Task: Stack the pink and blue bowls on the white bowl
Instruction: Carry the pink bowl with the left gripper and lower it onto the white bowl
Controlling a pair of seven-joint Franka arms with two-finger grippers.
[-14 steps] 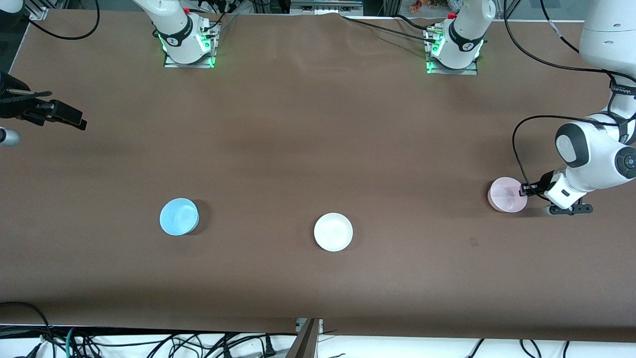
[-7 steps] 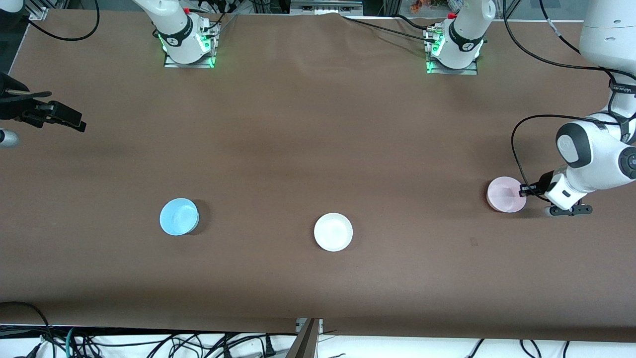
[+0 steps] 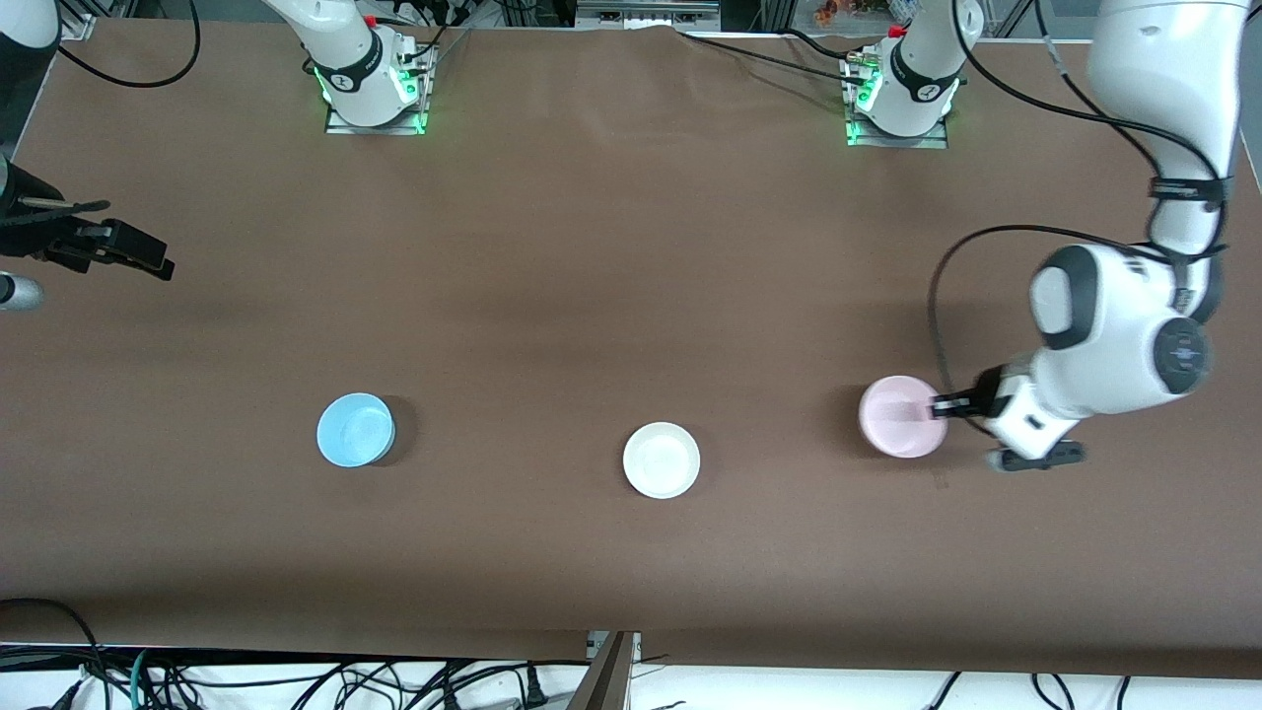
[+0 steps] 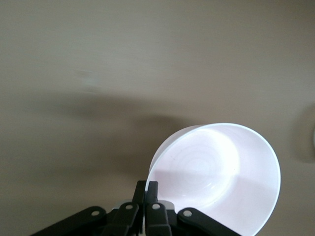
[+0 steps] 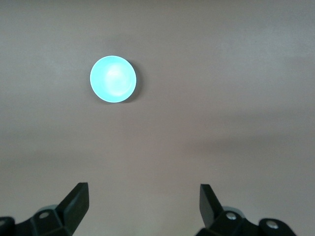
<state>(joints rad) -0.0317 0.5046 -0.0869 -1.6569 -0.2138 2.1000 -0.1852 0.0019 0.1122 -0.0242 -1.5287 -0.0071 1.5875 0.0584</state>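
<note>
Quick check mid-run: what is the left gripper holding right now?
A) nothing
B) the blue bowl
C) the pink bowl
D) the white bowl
C: the left gripper is shut on the rim of the pink bowl, as the left wrist view also shows.

Brown table, black cables along its near edge

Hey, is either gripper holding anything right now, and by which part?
The left gripper pinches the pink bowl by its rim. The right gripper is open, holding nothing.
</note>
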